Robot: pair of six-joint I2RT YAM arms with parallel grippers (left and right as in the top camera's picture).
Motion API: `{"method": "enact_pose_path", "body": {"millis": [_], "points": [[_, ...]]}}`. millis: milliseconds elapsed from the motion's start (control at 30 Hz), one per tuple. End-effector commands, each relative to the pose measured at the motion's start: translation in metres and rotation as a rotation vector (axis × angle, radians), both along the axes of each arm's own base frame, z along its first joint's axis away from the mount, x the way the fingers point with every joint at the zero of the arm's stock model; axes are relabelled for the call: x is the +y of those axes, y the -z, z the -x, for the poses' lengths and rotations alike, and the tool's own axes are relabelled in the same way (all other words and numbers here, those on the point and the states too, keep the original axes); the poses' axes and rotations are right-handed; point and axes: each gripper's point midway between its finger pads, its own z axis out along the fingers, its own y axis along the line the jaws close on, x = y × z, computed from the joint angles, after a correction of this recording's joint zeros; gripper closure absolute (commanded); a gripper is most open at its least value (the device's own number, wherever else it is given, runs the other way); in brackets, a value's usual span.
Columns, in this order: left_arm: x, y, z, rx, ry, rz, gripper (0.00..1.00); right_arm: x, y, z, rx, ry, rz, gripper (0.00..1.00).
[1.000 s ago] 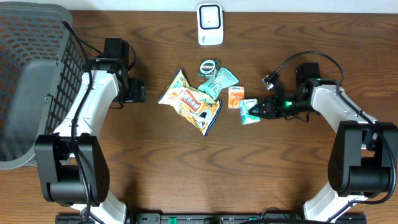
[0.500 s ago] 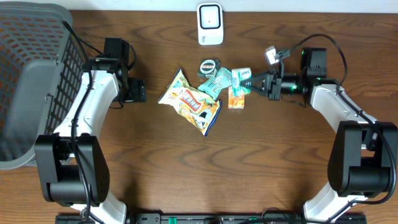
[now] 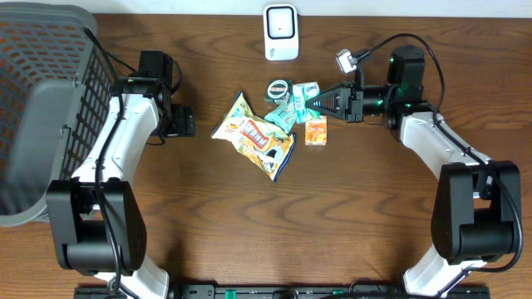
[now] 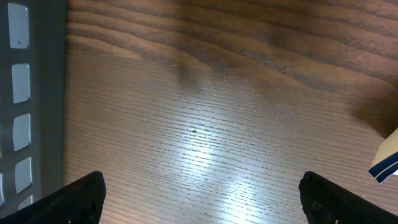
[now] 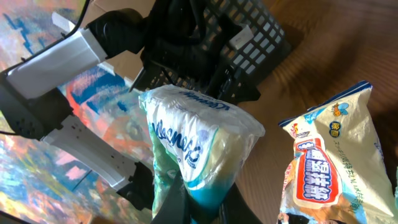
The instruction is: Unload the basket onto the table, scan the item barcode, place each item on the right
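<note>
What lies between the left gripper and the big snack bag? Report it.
Nothing: in the overhead view the table between the left gripper and the big snack bag is bare wood, and the left wrist view agrees.

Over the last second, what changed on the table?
The right gripper, shut on the tissue pack, carried it from the right edge of the pile up and left, toward the scanner. The left gripper stayed open beside the basket. The snack bag and orange box did not move.
</note>
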Motion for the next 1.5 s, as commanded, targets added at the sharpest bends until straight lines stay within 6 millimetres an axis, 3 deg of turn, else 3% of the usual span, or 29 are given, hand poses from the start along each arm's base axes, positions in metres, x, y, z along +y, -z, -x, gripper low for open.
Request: {"method": "enact_pose_path", "body": {"millis": [0, 533, 1000, 1467], "points": [[0.001, 0.001, 0.002, 0.008, 0.004, -0.007, 0.02, 0.006, 0.004, -0.003, 0.037, 0.011, 0.016, 0.99], [0.001, 0.001, 0.002, 0.008, 0.004, -0.007, 0.02, 0.015, 0.008, -0.005, 0.049, 0.029, 0.039, 0.99], [0.001, 0.001, 0.002, 0.008, 0.004, -0.007, 0.02, 0.041, 0.026, -0.017, 0.085, 0.137, 0.138, 0.99], [0.001, 0.001, 0.002, 0.008, 0.004, -0.007, 0.02, 0.041, 0.029, -0.015, 0.081, 0.133, 0.146, 0.99]]}}
